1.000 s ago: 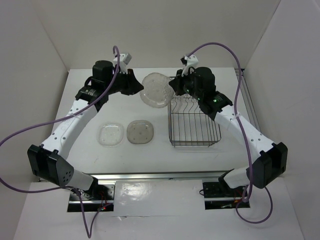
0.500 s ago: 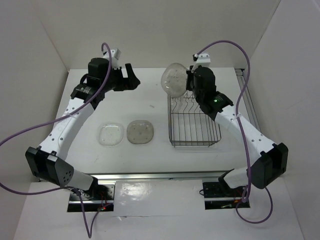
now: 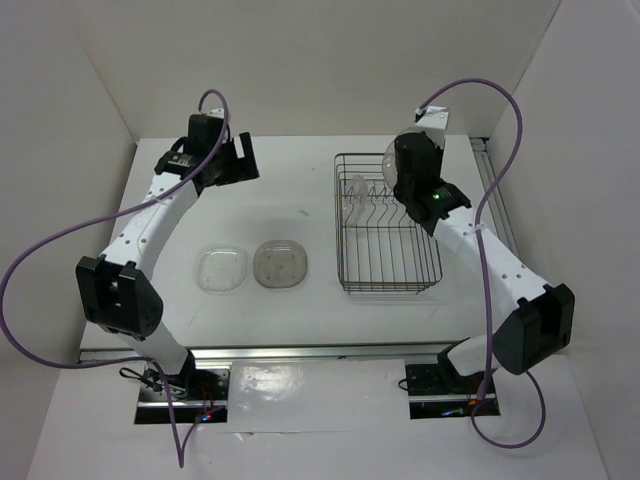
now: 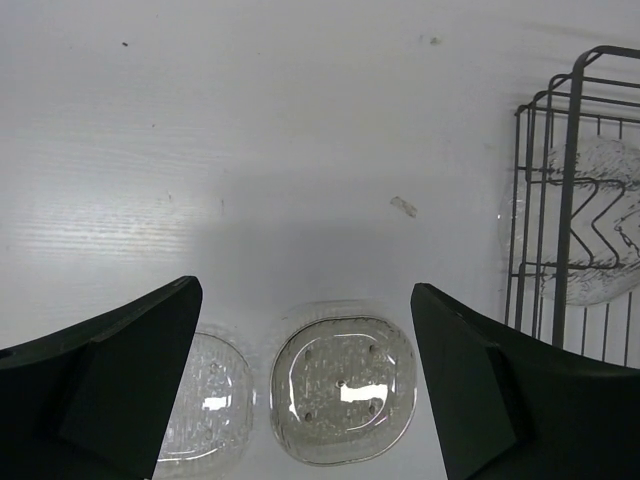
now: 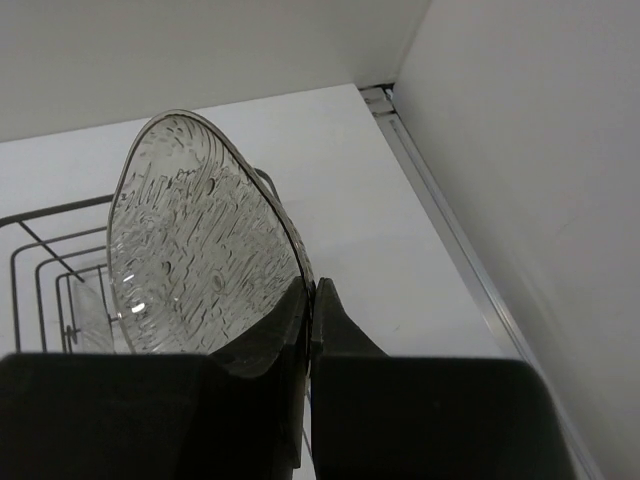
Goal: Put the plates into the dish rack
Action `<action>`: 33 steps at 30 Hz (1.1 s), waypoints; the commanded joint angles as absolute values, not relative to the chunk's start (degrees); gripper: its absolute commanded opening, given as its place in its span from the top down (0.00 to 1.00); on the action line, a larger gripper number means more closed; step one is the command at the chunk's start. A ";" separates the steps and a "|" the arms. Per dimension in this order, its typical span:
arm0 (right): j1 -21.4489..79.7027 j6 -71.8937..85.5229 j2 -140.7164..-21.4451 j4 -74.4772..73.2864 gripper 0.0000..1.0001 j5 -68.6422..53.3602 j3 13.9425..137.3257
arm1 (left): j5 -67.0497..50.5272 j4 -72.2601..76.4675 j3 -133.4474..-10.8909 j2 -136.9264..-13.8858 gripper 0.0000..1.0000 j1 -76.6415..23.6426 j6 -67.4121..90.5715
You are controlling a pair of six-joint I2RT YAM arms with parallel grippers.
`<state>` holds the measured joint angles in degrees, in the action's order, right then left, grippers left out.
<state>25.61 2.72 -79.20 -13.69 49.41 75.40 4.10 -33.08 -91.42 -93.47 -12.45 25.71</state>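
My right gripper (image 5: pixel 312 290) is shut on the rim of a clear plate (image 5: pixel 190 240) and holds it on edge above the back right of the dish rack (image 3: pixel 388 283). The top view shows this gripper (image 3: pixel 405 160) with the held plate (image 3: pixel 394 150) behind it. Another clear plate (image 4: pixel 600 230) stands among the tines at the rack's back left. A greyish-tan plate (image 3: pixel 281 264) and a clear plate (image 3: pixel 221 270) lie flat on the table left of the rack. My left gripper (image 4: pixel 303 290) hangs open and empty high above those two, at the back left (image 3: pixel 248 162).
White walls close in the table at the back and both sides. A metal rail (image 5: pixel 450 230) runs along the right edge beside the rack. Purple cables (image 3: pixel 60 250) loop from both arms. A small scrap (image 4: pixel 404 206) lies on the table.
My left gripper opened, let go of the clear plate and drew back to the left. My right gripper carried that plate to the right, over the back of the rack.
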 commanded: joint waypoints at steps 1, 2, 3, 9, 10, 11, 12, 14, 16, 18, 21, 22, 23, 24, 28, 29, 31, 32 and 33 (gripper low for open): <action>24.09 3.42 -81.65 -12.66 1.00 52.65 75.94 | 8.17 -34.88 -95.27 -93.60 0.00 -12.13 25.22; 24.08 3.43 -82.26 -12.66 1.00 51.78 75.94 | 9.48 -34.89 -95.27 -93.60 0.00 -12.13 25.22; 24.08 3.43 -82.27 -12.13 1.00 51.77 75.94 | 10.01 -35.59 -95.80 -93.60 0.00 -12.13 25.22; 24.08 3.43 -87.36 -12.13 1.00 50.89 77.16 | 12.04 -37.27 -96.94 -95.18 0.00 -11.60 27.07; 24.08 3.43 -87.36 -12.13 1.00 50.89 77.17 | 12.04 -37.87 -96.94 -95.19 0.00 -11.60 27.07; 24.08 3.43 -87.97 -12.13 1.00 50.19 77.17 | 12.04 -37.88 -96.94 -95.79 0.00 -11.60 27.07; 24.08 3.43 -88.85 -12.13 1.00 50.19 77.17 | 12.04 -37.88 -96.94 -95.80 0.00 -11.60 27.07; 24.78 3.43 -90.18 -12.92 1.00 50.88 77.70 | 12.04 -37.88 -96.94 -95.80 0.00 -11.07 27.07; 25.31 3.43 -91.32 -13.45 1.00 51.41 78.31 | 11.34 -37.88 -96.94 -96.41 0.00 -11.07 27.60; 25.93 3.43 -91.85 -13.45 1.00 51.42 78.31 | 10.82 -37.88 -97.47 -96.42 0.00 -11.07 27.60; 27.24 3.43 -92.98 -13.45 1.00 51.42 78.31 | 10.81 -37.88 -97.47 -96.42 0.00 -11.07 27.60; 27.25 3.43 -93.60 -13.45 1.00 52.11 78.31 | 10.81 -37.88 -97.47 -96.42 0.00 -11.07 27.60; 27.94 3.43 -93.60 -13.45 1.00 52.12 78.83 | 10.81 -37.88 -97.47 -96.42 0.00 -11.07 27.60; 27.95 3.43 -94.13 -13.45 1.00 52.12 78.84 | 10.81 -37.88 -97.47 -96.42 0.00 -11.07 27.60; 29.09 3.43 -95.71 -13.45 1.00 52.73 78.84 | 10.81 -37.88 -97.47 -96.42 0.00 -11.07 27.60; 29.09 3.43 -95.71 -13.45 1.00 53.26 78.84 | 10.81 -37.88 -97.47 -96.42 0.00 -11.07 27.60; 29.62 3.43 -95.71 -13.45 1.00 53.26 78.84 | 10.20 -37.88 -97.47 -96.42 0.00 -11.07 27.60; 29.62 2.91 -95.71 -13.45 1.00 53.26 78.84 | 10.20 -37.88 -97.47 -96.42 0.00 -11.07 27.60; 29.62 2.90 -95.71 -13.45 1.00 53.78 78.84 | 10.20 -37.88 -97.47 -96.42 0.00 -11.07 27.60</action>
<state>29.12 2.87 -95.94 -14.20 50.61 76.18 10.59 -38.17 -95.04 -96.44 -11.38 27.22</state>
